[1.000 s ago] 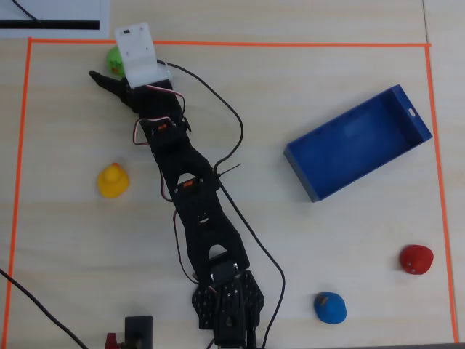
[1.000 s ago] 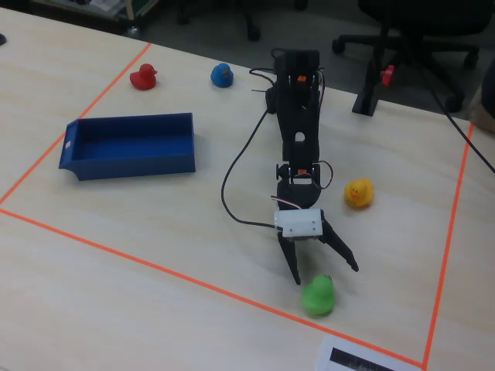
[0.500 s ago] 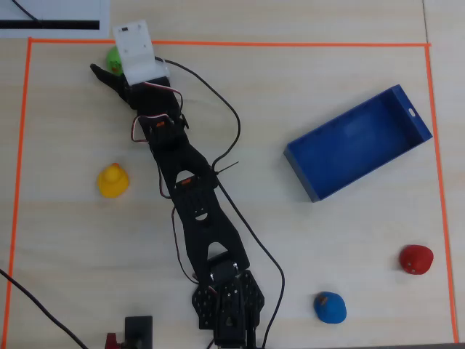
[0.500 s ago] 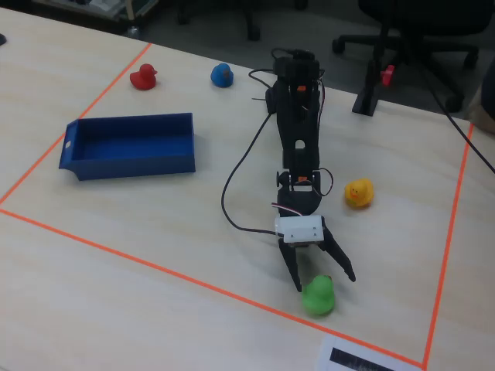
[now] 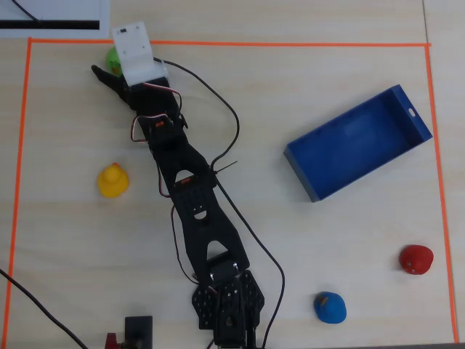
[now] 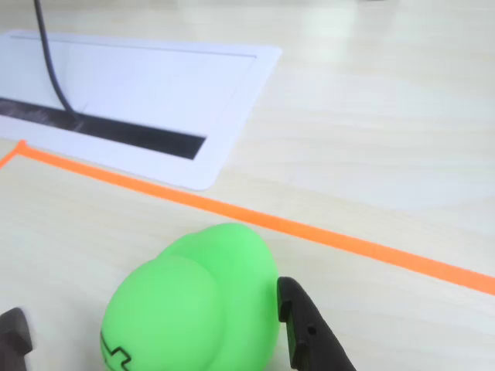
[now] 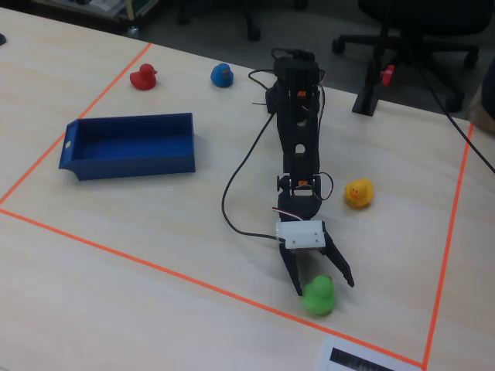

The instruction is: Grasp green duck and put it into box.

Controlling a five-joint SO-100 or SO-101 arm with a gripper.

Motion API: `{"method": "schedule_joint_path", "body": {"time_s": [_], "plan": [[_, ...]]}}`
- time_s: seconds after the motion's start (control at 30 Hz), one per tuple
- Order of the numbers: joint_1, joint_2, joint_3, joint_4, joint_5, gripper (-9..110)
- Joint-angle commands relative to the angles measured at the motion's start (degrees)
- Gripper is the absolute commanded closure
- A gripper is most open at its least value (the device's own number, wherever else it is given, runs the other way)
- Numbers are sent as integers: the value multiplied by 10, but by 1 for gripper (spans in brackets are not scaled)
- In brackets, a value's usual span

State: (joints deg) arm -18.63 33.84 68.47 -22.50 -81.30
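Note:
The green duck (image 6: 193,309) sits on the table in the far left corner of the taped area in the overhead view (image 5: 112,57), partly under the white wrist camera. My gripper (image 6: 158,340) is open with the duck between its jaws. The right finger (image 6: 305,332) is at the duck's side and the left finger (image 6: 14,332) stands apart from it. In the fixed view the gripper (image 7: 325,287) straddles the duck (image 7: 318,297). The dark blue box (image 5: 356,142) lies empty at the right, well away; it also shows in the fixed view (image 7: 128,164).
A yellow duck (image 5: 112,180) lies left of the arm; a blue duck (image 5: 330,307) and a red duck (image 5: 416,259) lie at the lower right. Orange tape (image 6: 325,236) borders the area just beyond the green duck. A white panel (image 6: 139,100) with a cable lies outside it.

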Motion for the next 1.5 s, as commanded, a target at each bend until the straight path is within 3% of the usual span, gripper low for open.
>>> {"method": "schedule_joint_path", "body": {"time_s": [0.0,0.3,0.5,0.8,0.97,1.13,1.33,1.47], "plan": [[-9,10,-27,-17,-31,81],[-7,10,-11,-49,-33,101],[4,34,33,-87,-33,101],[38,407,414,-92,13,101],[84,605,471,55,51,101],[150,711,409,232,84,101],[271,719,211,517,156,101],[381,660,78,642,176,101]]}}
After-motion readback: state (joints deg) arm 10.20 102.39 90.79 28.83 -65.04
